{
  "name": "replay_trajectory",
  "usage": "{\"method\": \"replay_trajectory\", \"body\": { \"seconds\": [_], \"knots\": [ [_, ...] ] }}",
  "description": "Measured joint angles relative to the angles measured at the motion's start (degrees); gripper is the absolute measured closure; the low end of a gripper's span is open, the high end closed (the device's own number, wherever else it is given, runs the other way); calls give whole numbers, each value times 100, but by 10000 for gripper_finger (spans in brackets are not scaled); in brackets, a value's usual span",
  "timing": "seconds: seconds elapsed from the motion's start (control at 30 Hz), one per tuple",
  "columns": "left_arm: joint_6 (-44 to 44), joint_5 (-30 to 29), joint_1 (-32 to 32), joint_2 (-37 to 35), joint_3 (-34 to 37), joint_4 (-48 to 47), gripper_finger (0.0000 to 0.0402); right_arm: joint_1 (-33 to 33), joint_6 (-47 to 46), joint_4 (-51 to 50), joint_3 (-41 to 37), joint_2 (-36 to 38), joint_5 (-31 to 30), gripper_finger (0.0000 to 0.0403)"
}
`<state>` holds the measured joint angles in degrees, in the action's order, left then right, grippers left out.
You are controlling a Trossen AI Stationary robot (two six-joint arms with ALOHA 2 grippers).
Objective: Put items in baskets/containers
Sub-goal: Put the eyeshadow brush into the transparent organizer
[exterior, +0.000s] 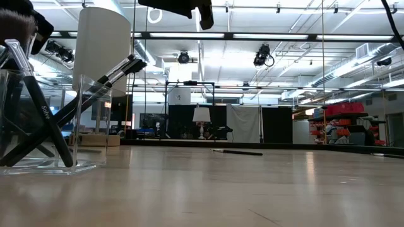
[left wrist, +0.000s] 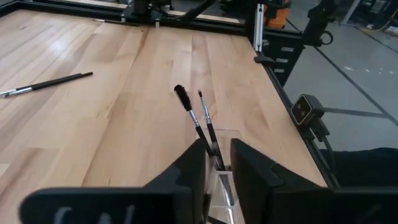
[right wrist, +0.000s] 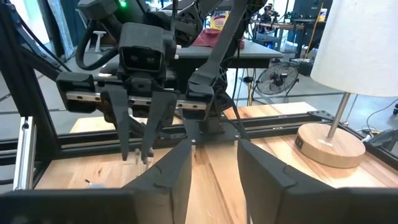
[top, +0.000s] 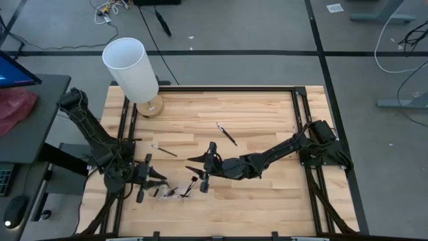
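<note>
A clear container (top: 174, 193) stands on its base near the table's front edge and holds several dark brushes (left wrist: 194, 121) that lean out of it; it shows large in the low view (exterior: 44, 145). My left gripper (left wrist: 217, 180) is at its left end, fingers a narrow gap apart. My right gripper (top: 198, 171) hovers just right of the container, slightly open and empty (right wrist: 214, 174). Two more brushes lie flat on the table, one at mid-left (top: 164, 150) and one at the centre (top: 227, 134). My left gripper is above the container (left wrist: 225, 186), with none of its walls in the narrow gap between its two fingers. The fingers (right wrist: 124, 146) point down, slanting in from the table's left. They are clear of the container. The container stands upright on the table.
A tall white cylinder on a round wooden base (top: 130, 67) stands at the table's far left corner. A black frame rail (top: 200, 87) runs round the table's edges. Bare wood lies between the two loose brushes and the far edge.
</note>
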<state>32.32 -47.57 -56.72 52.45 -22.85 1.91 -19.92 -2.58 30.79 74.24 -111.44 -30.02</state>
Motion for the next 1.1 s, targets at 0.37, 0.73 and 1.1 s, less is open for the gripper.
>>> {"method": "replay_trajectory", "body": {
  "seconds": [0.37, 0.73, 1.1],
  "knots": [
    [-922, 184, -3, -214, -354, -44, 230, 39, -14, -2, 0, 0, 4, 273],
    [-334, 460, -198, -761, -1624, -2779, 220, 169, -523, -448, 0, -2, 2, 273],
    [1916, 141, -598, -772, -1430, -4604, 220, 801, -2045, -3015, -2, -9, -355, 270]
  ]
}}
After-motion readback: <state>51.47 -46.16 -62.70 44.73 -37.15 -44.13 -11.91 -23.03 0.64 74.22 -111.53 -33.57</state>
